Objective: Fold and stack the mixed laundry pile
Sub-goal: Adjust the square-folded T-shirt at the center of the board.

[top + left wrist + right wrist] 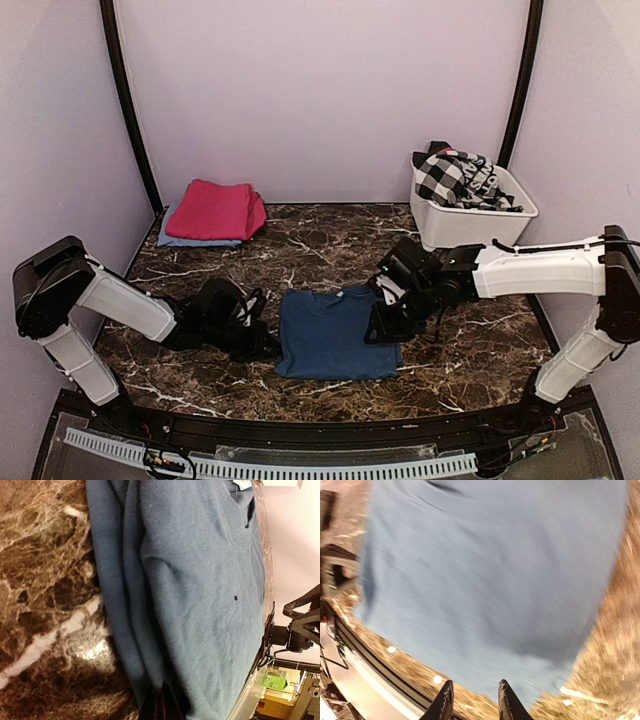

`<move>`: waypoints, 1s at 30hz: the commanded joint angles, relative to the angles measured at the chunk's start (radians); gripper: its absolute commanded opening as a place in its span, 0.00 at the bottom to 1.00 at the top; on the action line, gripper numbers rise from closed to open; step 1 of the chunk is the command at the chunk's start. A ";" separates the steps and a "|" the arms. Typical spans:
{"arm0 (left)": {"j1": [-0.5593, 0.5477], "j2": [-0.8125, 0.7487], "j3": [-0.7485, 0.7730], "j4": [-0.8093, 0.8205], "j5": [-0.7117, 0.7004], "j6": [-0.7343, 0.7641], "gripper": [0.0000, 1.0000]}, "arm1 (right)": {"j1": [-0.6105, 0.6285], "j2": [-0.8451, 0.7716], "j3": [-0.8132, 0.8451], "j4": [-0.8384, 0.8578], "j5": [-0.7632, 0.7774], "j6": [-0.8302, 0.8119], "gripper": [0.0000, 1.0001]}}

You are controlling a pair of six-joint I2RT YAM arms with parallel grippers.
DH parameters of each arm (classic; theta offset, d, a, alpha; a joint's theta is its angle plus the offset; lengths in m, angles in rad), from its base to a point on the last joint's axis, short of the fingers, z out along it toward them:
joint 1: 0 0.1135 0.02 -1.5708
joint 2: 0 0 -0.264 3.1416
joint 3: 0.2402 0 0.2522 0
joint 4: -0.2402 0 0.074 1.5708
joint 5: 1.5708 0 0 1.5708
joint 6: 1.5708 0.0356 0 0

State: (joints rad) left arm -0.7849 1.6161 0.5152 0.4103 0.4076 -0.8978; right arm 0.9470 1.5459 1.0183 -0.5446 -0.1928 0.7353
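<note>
The navy-blue shirt (335, 335) is lying flat, near-left of the white tub (455, 228); the left gripper (162, 707) is pinching the shirt's edge farthest from the tub, jaws closed on cloth; the right gripper (472, 700) is hovering over the edge nearest the tub, fingers narrowly parted, holding nothing.

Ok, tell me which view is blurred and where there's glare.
Right wrist view: motion-smeared, the blue shirt and table streaked. Left wrist view: sharp, with a bright glare patch on the table. Top view: evenly lit, no glare.
</note>
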 commanded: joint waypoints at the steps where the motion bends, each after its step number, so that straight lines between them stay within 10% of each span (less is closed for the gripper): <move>1: -0.005 -0.003 0.034 -0.024 -0.007 0.011 0.00 | -0.031 -0.088 -0.131 0.053 -0.030 0.052 0.28; 30: -0.005 -0.013 0.057 -0.069 -0.034 0.014 0.00 | -0.100 -0.045 -0.253 0.116 -0.018 0.023 0.38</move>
State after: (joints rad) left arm -0.7849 1.6157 0.5518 0.3561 0.3878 -0.8970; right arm 0.8562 1.5009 0.7662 -0.4194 -0.2314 0.7616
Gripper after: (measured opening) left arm 0.008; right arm 0.359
